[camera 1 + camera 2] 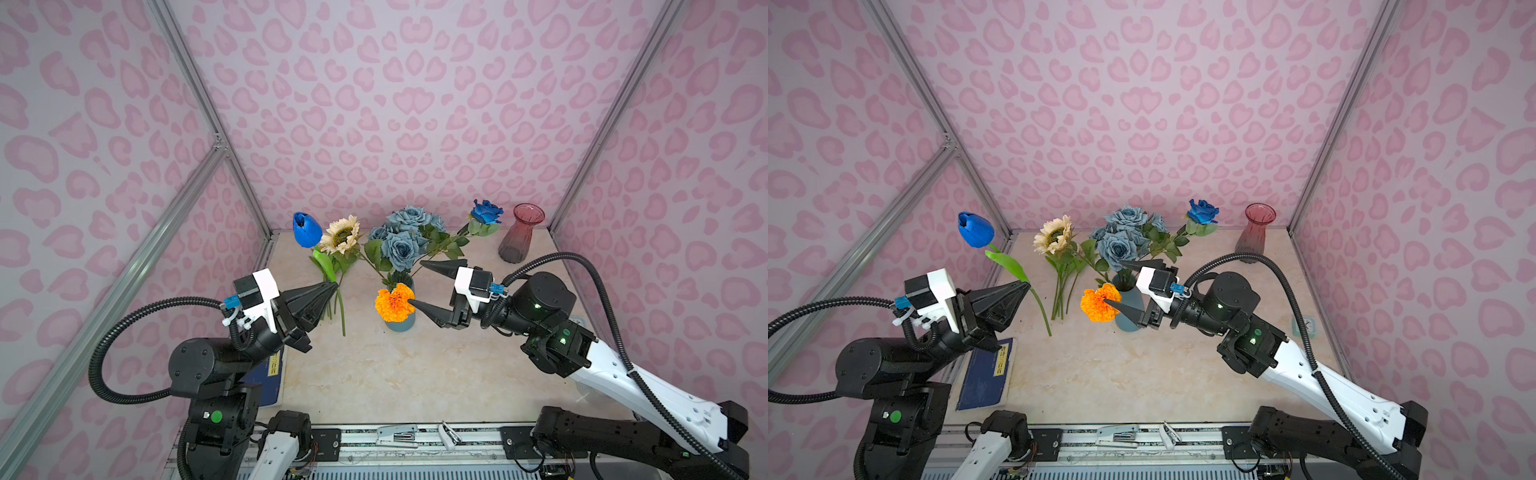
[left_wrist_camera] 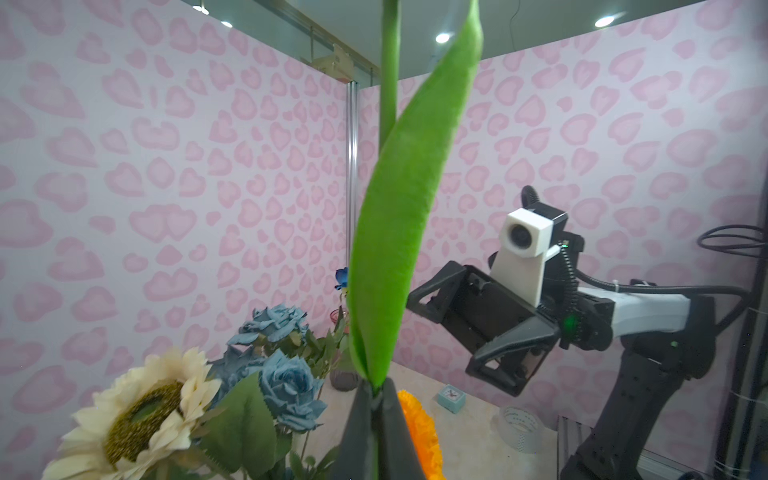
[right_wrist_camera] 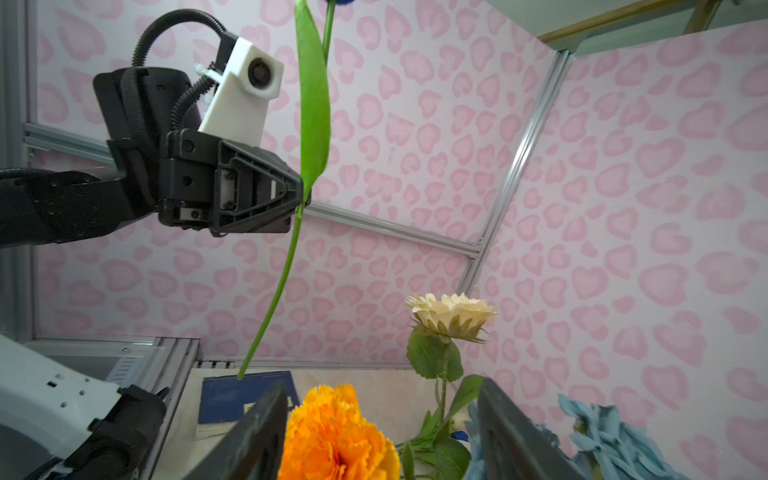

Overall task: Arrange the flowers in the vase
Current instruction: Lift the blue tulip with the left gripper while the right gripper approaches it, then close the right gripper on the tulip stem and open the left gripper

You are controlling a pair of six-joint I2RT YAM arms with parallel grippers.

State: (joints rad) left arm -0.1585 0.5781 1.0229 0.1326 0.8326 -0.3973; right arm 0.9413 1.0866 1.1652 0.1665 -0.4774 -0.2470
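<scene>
At the near left of the table (image 1: 395,374), above a blue booklet (image 1: 984,374), the left gripper (image 1: 334,286) is clamped tight on the green stem of the blue tulip (image 1: 306,230). It grips just under the long leaf and holds the flower clear of the surface, with the head high and the stem end hanging free. The step in hand looks like passing this tulip to the open right gripper, on its way to the blue-grey vase (image 1: 401,326) at mid-table. To do it well, I would bring the stem between the right gripper's fingers first, then let go with the left only once they have closed, since the thin stem will swing. The way in is crowded. The right gripper (image 1: 415,282) hangs at the vase with its jaws wide and holding nothing. The orange marigold (image 1: 394,302) sits between its fingers and leans over the near rim. Behind it the dusty-blue rose bunch (image 1: 401,245) fills the mouth. The cream sunflower (image 1: 341,235) stands outside the vase, between the tulip and its goal, and whether it lies or leans I cannot tell. Farther back are a bright blue rose (image 1: 486,212) and an empty red glass vase (image 1: 521,237).
</scene>
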